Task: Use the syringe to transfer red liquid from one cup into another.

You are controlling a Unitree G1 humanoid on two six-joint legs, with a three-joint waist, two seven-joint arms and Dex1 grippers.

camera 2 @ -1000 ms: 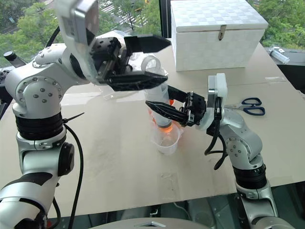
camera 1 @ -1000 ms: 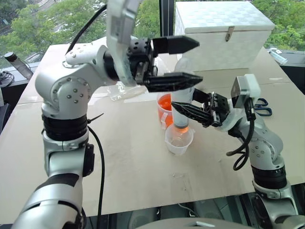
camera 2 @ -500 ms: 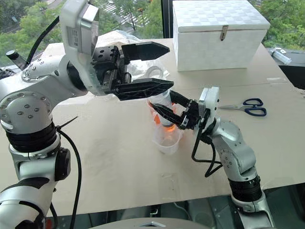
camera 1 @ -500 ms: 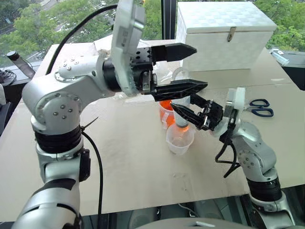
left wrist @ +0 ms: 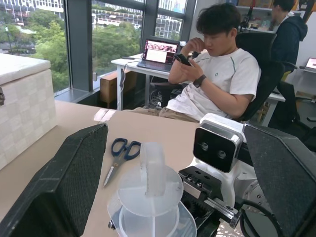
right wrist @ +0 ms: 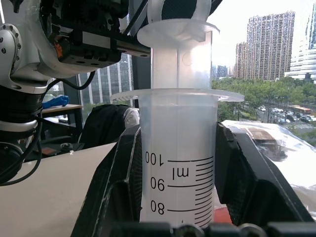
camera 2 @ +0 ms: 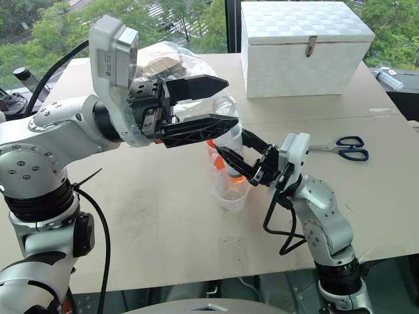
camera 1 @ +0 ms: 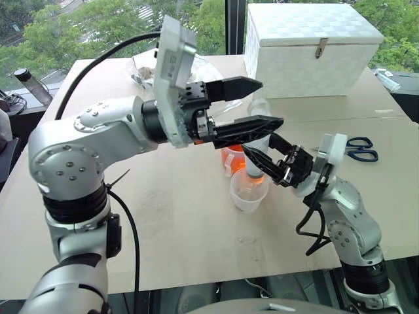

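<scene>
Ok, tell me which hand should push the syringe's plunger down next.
Left. The left hand is open, with the plunger top between its fingers. The right hand is busy, shut on the syringe barrel, holding it above the colourless cup.

light: bright daylight, from windows (camera 1: pixel 98 26) at top of frame
shadows: soft, faint on table (camera 1: pixel 183 229)
focus: sharp; near fingers (left wrist: pixel 59 192) slightly soft

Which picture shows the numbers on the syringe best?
The right wrist view: the syringe stands close up, its printed marks readable. The left wrist view looks down on its plunger top; the eye views show it partly hidden between the arms.
</scene>
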